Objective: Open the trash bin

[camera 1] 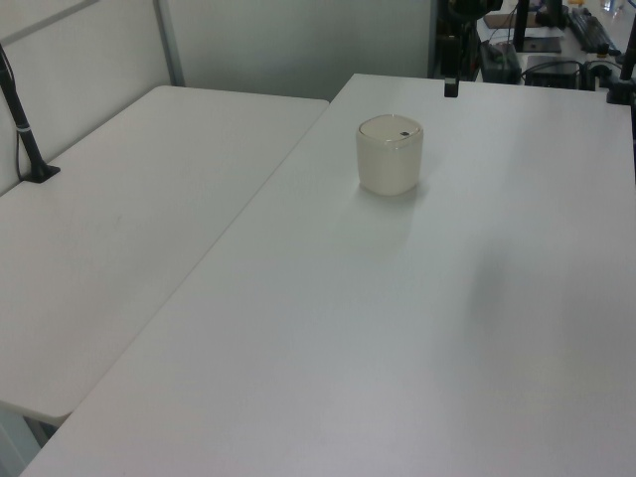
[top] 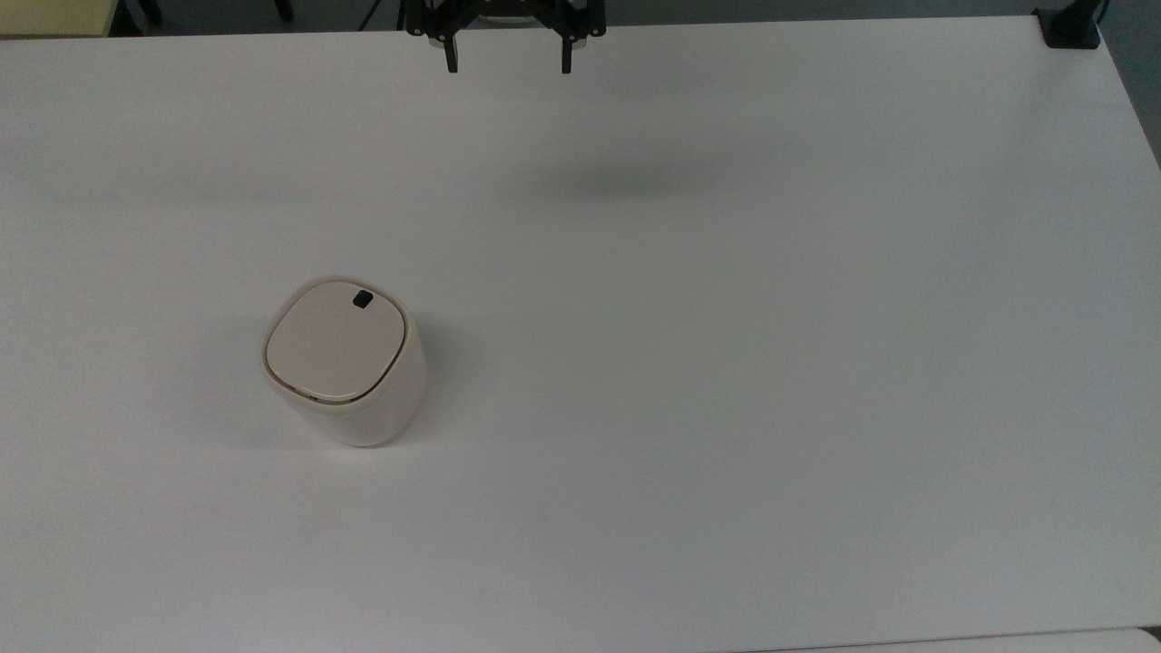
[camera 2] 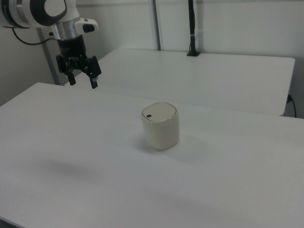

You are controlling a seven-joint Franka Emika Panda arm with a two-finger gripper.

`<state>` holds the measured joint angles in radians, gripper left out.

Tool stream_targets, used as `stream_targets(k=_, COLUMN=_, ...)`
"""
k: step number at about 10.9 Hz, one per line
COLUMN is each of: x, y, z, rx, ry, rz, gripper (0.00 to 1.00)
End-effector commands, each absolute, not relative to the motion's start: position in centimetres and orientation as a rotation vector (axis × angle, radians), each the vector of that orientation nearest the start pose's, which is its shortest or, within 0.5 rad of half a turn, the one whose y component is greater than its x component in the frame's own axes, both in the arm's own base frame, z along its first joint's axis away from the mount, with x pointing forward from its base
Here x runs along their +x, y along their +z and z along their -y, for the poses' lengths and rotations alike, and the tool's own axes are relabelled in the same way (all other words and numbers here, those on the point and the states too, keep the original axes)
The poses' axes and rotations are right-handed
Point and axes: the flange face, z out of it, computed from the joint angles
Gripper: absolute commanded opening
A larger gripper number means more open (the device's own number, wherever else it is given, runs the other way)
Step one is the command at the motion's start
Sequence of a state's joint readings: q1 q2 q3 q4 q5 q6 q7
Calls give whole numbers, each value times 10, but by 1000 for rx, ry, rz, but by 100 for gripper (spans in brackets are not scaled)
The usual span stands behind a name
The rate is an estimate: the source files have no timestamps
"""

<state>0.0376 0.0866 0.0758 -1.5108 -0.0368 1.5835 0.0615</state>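
The trash bin (top: 346, 363) (camera 1: 390, 155) (camera 2: 161, 125) is a small cream-beige tub standing upright on the white table, its flat lid down and a small black latch button (top: 363, 299) near the lid's far edge. My gripper (top: 506, 65) (camera 2: 83, 81) hangs high above the table's far edge in the top view, well away from the bin, open with nothing between its black fingers. In the left view a dark fingertip (camera 1: 451, 87) shows beyond the bin.
The white table (top: 726, 363) spreads wide around the bin. A second white table (camera 1: 119, 219) adjoins it on the left view's left. A black clamp (top: 1070, 27) sits at the top view's far right corner. A black pole (camera 2: 191, 28) stands on the other table.
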Motion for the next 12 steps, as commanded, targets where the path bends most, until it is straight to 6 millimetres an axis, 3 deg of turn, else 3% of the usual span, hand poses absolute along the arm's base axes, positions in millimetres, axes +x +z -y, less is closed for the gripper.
stream_targets(k=1, x=577, y=607, z=-56, rx=-3185, ry=-7, rz=34, gripper=100)
stream_targets(k=6, x=576, y=611, z=-50, rx=-3185, ry=-16, rz=-57, gripper=96)
stream_targets(k=7, x=576, y=610, z=-51, rx=-3185, ry=-16, rz=-47, gripper=88)
stream_targets(k=11, x=578, y=609, z=-50, rx=-3184, ry=-25, rz=-37, gripper=18)
stream_targets(k=12, x=578, y=609, z=-50, rx=-3184, ry=-25, rz=-35, gripper=11)
